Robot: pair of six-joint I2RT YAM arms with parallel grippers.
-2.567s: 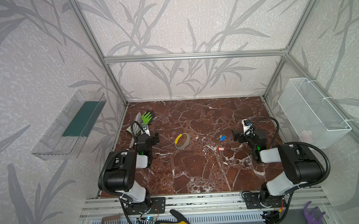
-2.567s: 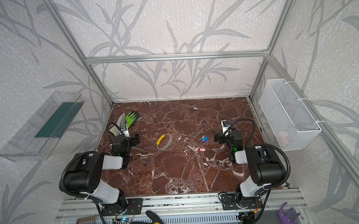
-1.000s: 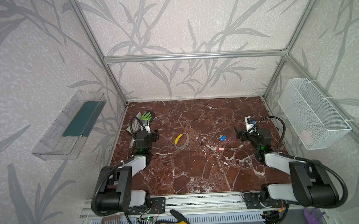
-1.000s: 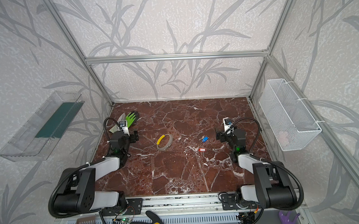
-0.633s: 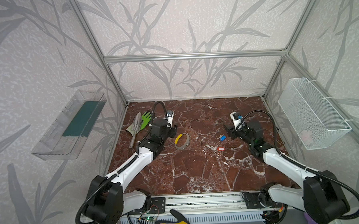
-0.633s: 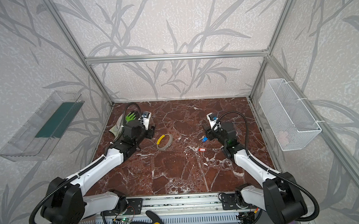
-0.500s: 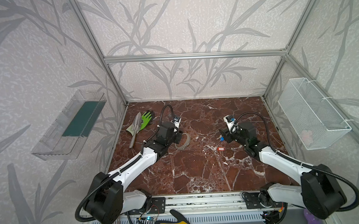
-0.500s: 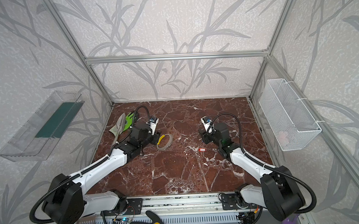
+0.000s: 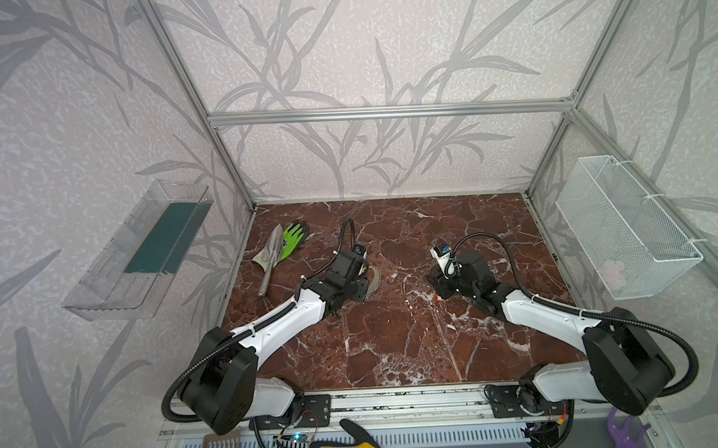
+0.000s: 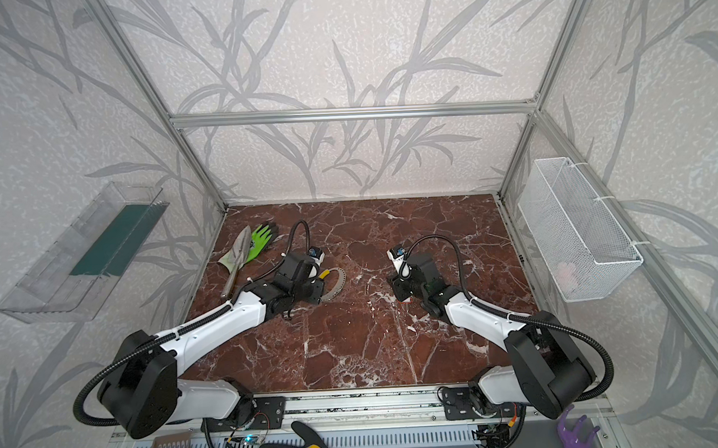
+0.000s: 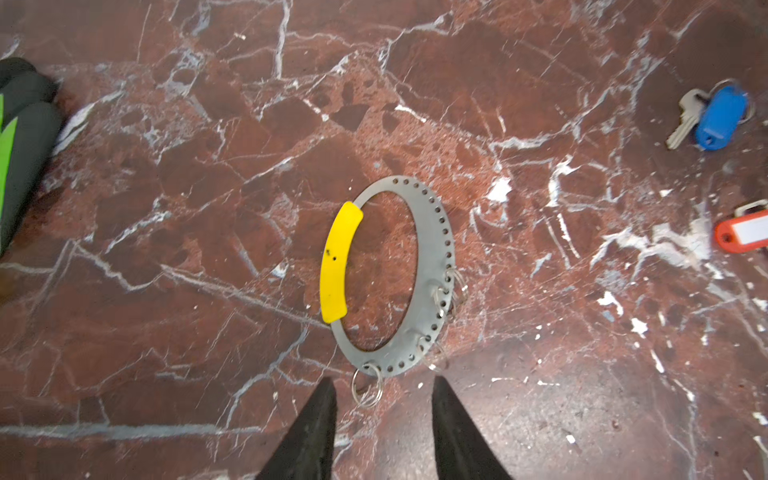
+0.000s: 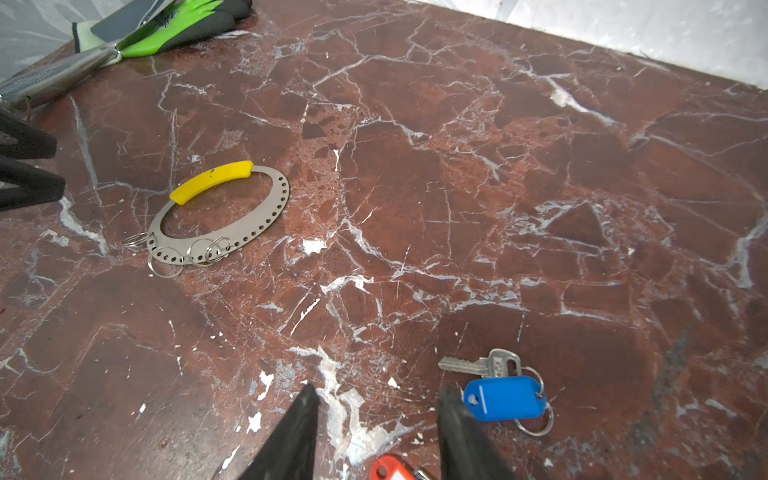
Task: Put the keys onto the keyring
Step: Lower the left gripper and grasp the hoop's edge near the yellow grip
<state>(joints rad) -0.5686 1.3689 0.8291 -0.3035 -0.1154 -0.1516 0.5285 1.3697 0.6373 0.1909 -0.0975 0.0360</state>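
Keyring [image 11: 434, 257] flat before left gripper [image 11: 384, 380], spread | right gripper [image 12: 379, 388] spread beside blue-tagged key [image 12: 498, 395] | glove [image 9: 293, 237] aside

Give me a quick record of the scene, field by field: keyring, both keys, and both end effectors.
keyring: flat on table, small split rings only, no keys
blue-tagged key: on table, loose
red-tagged key: on table, loose
left end effector: open, empty, at keyring's edge
right end effector: open, empty, beside blue-tagged key

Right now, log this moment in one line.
left gripper: open, near keyring | right gripper: open, beside blue key | red key: loose
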